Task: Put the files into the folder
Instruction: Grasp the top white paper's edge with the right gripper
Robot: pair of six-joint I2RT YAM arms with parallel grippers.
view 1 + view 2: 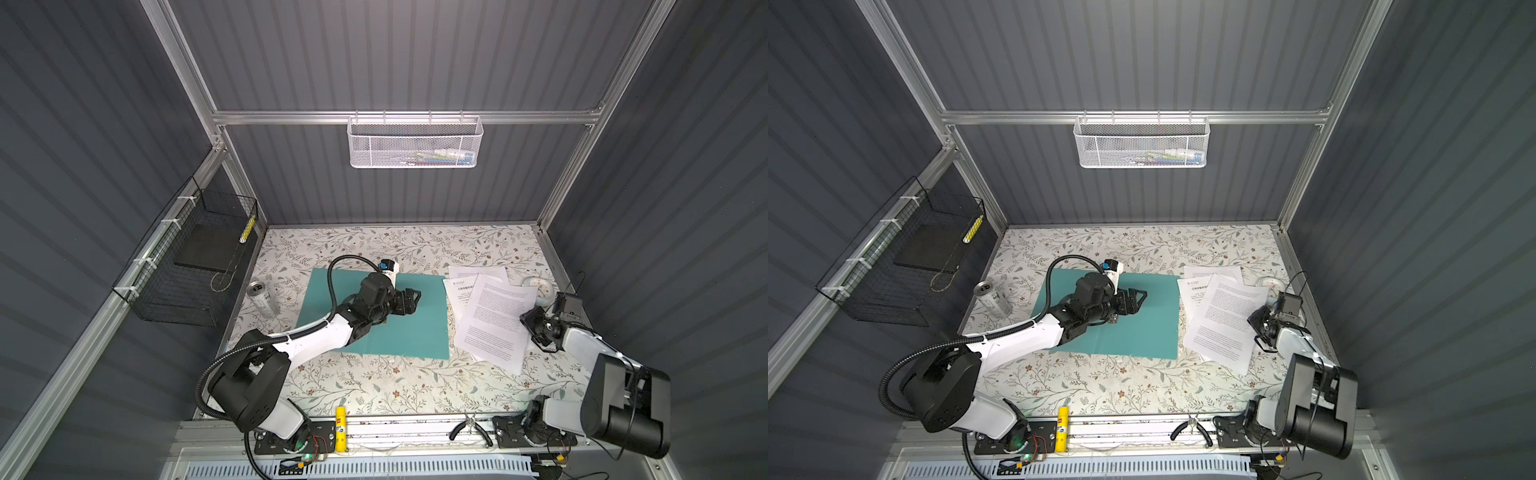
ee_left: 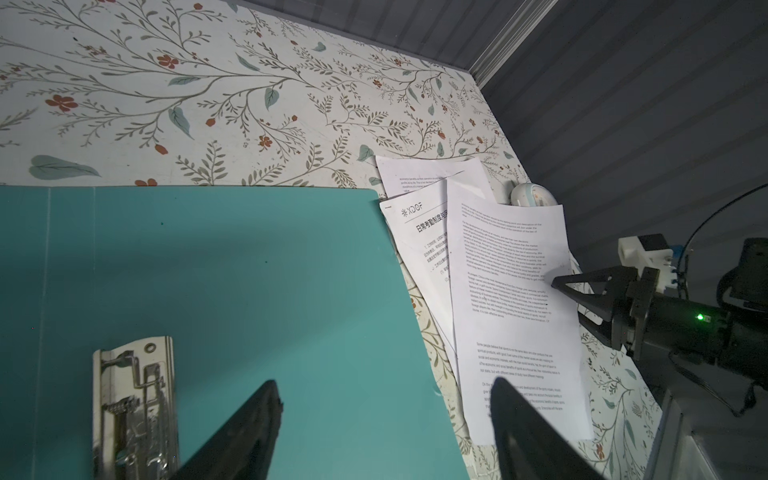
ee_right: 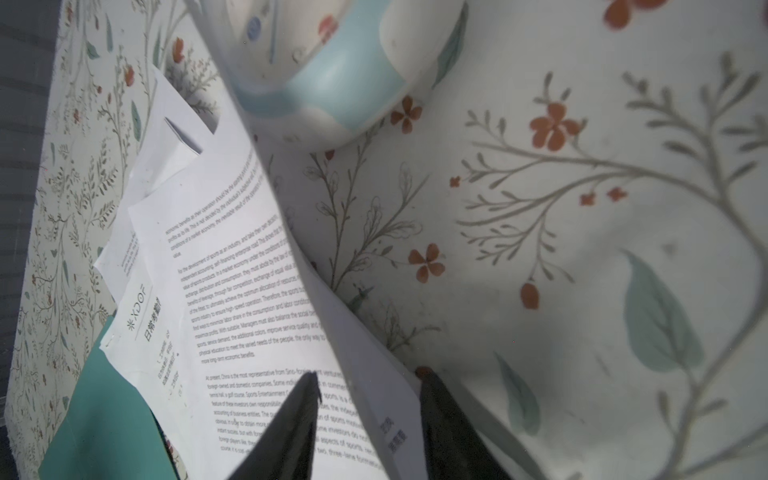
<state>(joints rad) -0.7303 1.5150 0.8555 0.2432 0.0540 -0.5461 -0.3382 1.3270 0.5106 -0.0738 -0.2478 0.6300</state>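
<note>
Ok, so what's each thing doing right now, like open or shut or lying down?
folder: open, lying flat
files: loose pile beside the folder, not filed
left claw: open, above the folder
right claw: open, around an edge of the files
drink can: standing upright
bowl: upright
glue stick: lying down

We see a can (image 1: 262,298) by the left edge of the table (image 1: 374,386), a bowl (image 1: 540,286) by its right edge, and a glue stick (image 1: 340,428) and pliers (image 1: 469,428) in front.

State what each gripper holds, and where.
Nothing yet: the left gripper hovers open over the folder; the right gripper has its fingers apart, astride the lifted edge of the top sheet.
</note>
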